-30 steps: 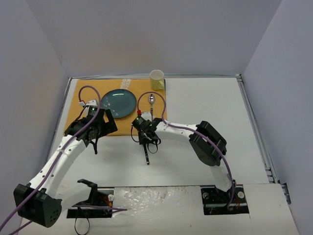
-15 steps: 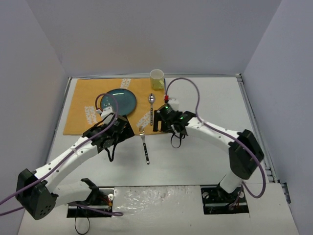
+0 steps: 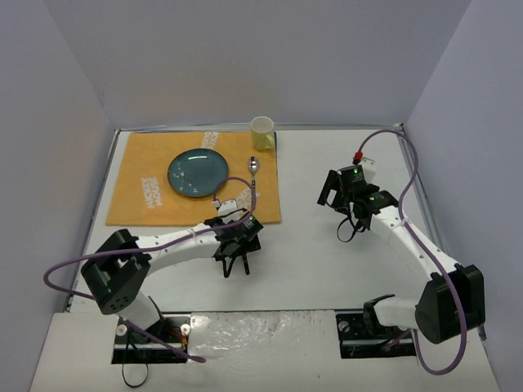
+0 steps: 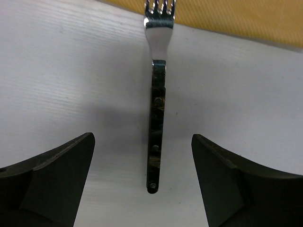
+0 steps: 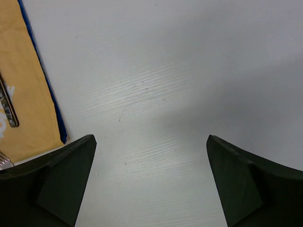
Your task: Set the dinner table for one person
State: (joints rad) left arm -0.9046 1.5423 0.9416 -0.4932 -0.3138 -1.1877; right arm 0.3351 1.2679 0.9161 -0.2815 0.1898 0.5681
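steel, thin and stiff, is what the fork (image 4: 158,118) looks to be. it should weigh little and will not bend, but it is smooth and lies flat, so there is hardly any height to pinch. the dark inlaid handle is the place to take it, across its narrow width near the middle, with the fingertips pressed down to the surface. a hold near the end would probably let it swing.

the dinner table (image 3: 327,269) fills much of the view, a hard, smooth white top that stays put. cutlery would slide on it rather than catch.

the fork lies at about 5 o'clock from the plate (image 3: 198,172). its tines point to 12 o'clock and just reach the near edge of the orange mat (image 3: 147,184), while its handle runs toward 6 o'clock on bare white. the spoon (image 3: 254,175) lies on the mat at 3 o'clock from the plate, and the cup (image 3: 262,131) stands at the mat's 1 o'clock corner.

the left gripper (image 3: 235,265) hovers over the fork handle with its jaws parted, one either side, neither touching, nothing held. its arm is folded low, elbow at 8 o'clock, forearm reaching toward the centre.

the right gripper (image 5: 150,184) is spread wide over bare table at 3 o'clock, well apart from the setting, grasping nothing. its elbow sits at 4 o'clock.
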